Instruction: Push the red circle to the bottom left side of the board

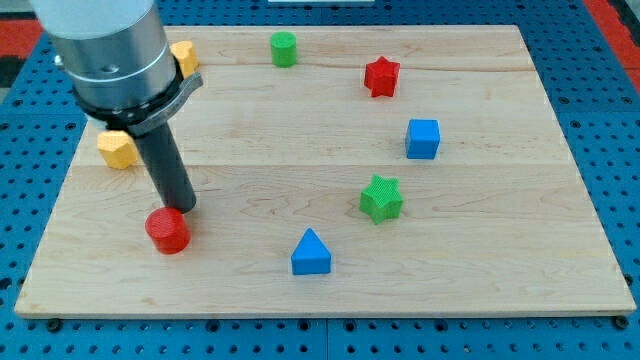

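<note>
The red circle (168, 230) lies on the wooden board (330, 280) at the view's lower left. My tip (184, 209) stands right at the circle's upper right edge, touching or nearly touching it. The dark rod rises from there up to the grey arm body at the view's top left.
A yellow block (117, 149) lies left of the rod and another yellow block (184, 57) shows beside the arm body. A green circle (284, 49) and red star (381, 76) lie near the top. A blue cube (423, 138), green star (381, 198) and blue triangle (311, 253) lie right of the circle.
</note>
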